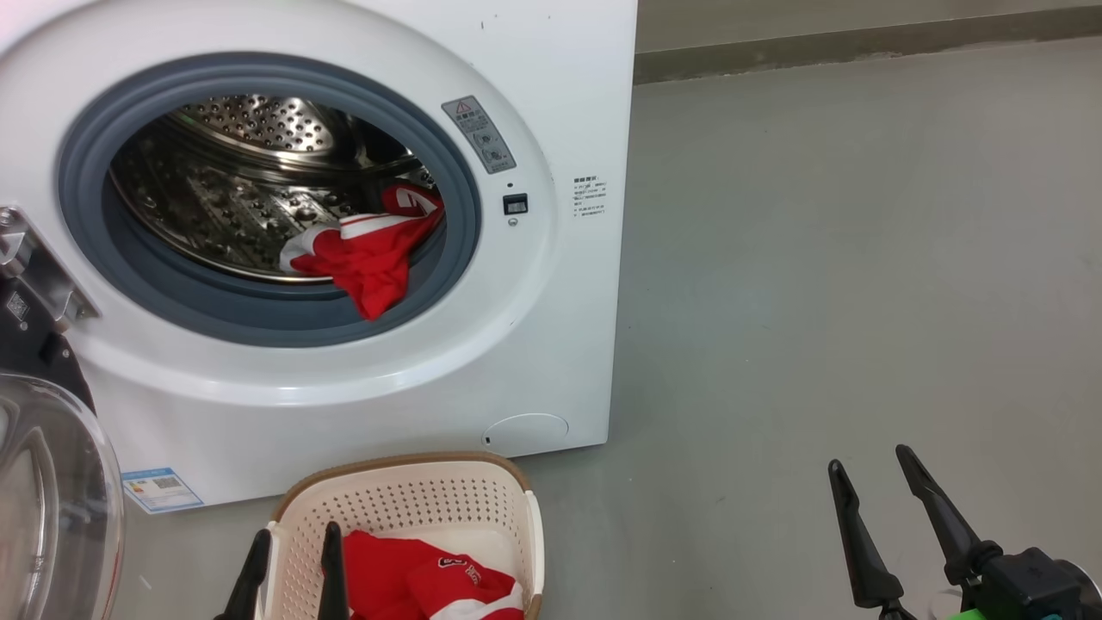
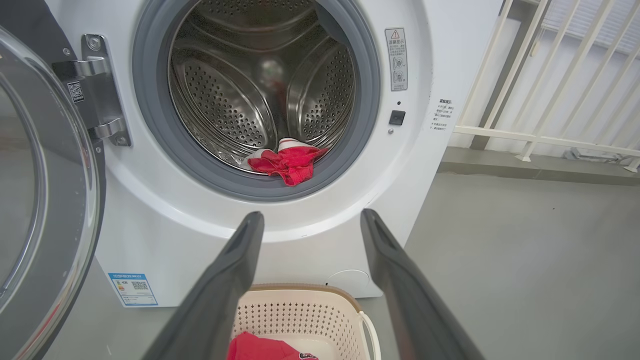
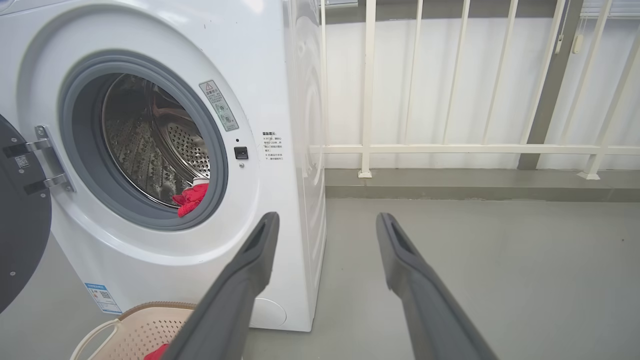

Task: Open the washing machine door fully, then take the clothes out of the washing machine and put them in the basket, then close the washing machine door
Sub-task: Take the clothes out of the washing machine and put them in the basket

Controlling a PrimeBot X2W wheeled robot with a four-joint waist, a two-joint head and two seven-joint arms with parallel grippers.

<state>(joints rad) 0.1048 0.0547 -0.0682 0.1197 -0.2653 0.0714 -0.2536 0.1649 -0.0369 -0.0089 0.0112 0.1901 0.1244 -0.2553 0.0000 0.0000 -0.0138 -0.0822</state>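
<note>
A white washing machine point(image 1: 551, 103) stands on a grey floor point(image 1: 818, 258) at the left of the scene. Its round door point(image 1: 52, 499) is swung wide open to the left on a metal hinge point(image 1: 39, 275). Inside the steel drum point(image 1: 258, 172), a red and white garment point(image 1: 370, 258) lies at the front right, with one fold draped over the grey rubber seal point(image 1: 258, 323) at the mouth. A cream basket point(image 1: 405, 508) with a brown rim sits on the floor just in front of the machine, near the robot. A second red garment point(image 1: 422, 581) lies in the bottom of the basket. The left gripper point(image 1: 296, 530) hovers above the near left part of the basket, its jaws spread apart and holding nothing. The right gripper point(image 1: 868, 457) hangs over bare floor well to the right of the basket, its jaws also spread and empty. Beyond the machine's right side, a white railing point(image 3: 450, 149) runs along the far wall.
</note>
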